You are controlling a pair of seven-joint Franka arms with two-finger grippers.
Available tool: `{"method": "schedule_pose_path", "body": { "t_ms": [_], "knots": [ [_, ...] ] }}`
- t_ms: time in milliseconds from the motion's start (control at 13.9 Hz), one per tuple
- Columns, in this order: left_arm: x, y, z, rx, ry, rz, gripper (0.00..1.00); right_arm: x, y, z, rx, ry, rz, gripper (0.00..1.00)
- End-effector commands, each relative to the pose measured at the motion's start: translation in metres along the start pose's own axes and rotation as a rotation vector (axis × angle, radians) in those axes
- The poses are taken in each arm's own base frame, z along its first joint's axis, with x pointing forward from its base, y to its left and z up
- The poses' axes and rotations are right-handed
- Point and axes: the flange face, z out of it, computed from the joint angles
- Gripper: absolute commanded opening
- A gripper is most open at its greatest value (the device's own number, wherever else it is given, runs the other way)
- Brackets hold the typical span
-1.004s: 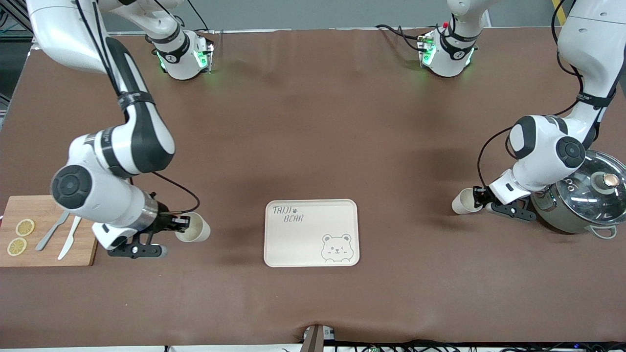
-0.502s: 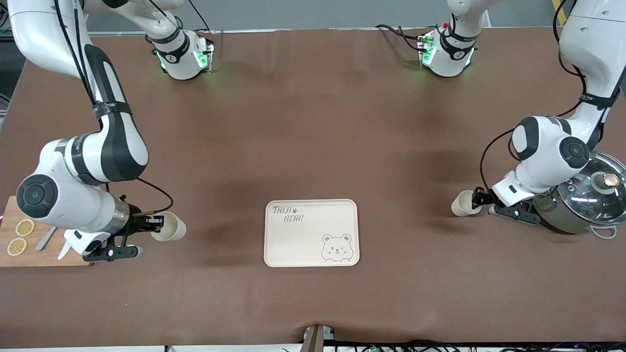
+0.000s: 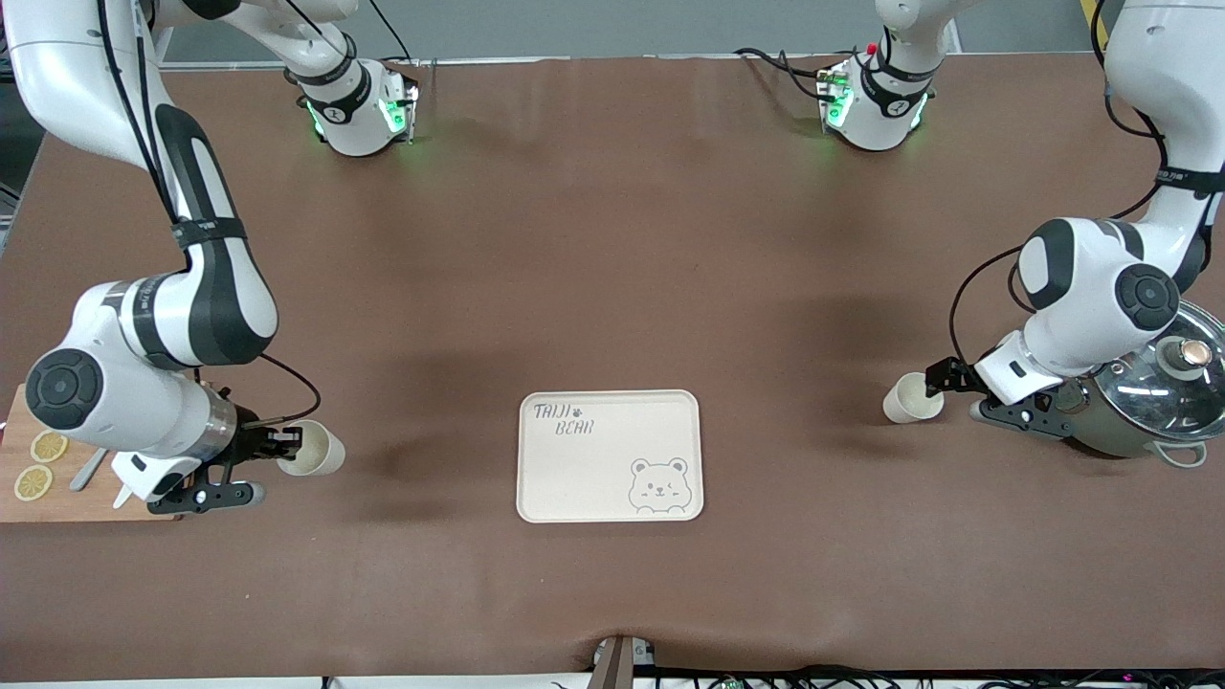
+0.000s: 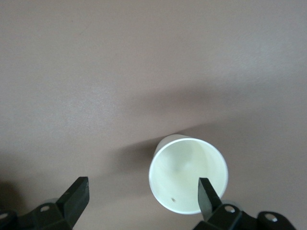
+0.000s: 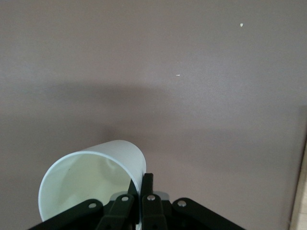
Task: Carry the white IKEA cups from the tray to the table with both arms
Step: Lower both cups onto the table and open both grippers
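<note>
On the bench (image 3: 612, 239) the tray (image 3: 610, 455) sits bare at the middle, nearer the camera. Toward the left arm's end, one cup (image 3: 912, 398) stands upright on the cloth; the left end effector (image 4: 143, 195) is spread wide, one finger at the rim, so it can likely pull straight away. At the right arm's end, the right end effector (image 3: 278, 445) is clamped on the tilted second cup (image 3: 310, 449), well above the cloth beside a cutting board (image 3: 57, 478).
</note>
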Motion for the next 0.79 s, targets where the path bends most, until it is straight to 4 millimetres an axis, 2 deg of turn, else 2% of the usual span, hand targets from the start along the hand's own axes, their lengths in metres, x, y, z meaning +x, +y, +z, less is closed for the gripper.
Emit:
{"method": "schedule_pose_path", "body": {
  "t_ms": [0, 143, 358, 502, 717],
  "knots": [
    [0.02, 0.02, -0.027, 0.019, 0.004, -0.055, 1.0, -0.011, -0.001, 0.022, -0.001, 0.023, -0.017, 0.0],
    [0.047, 0.044, -0.037, 0.002, 0.046, -0.099, 1.0, -0.016, -0.002, 0.039, 0.003, 0.049, -0.015, 0.0],
    [0.089, 0.078, -0.051, -0.034, 0.052, -0.177, 1.0, -0.019, -0.002, 0.049, 0.006, 0.061, -0.014, 0.0],
    [0.108, 0.106, -0.053, -0.04, 0.051, -0.213, 1.0, -0.018, -0.003, 0.054, 0.009, 0.063, -0.013, 0.0],
    [0.127, 0.163, -0.04, -0.068, 0.051, -0.292, 1.0, -0.018, -0.004, 0.06, 0.011, 0.066, -0.014, 0.0]
  ]
}}
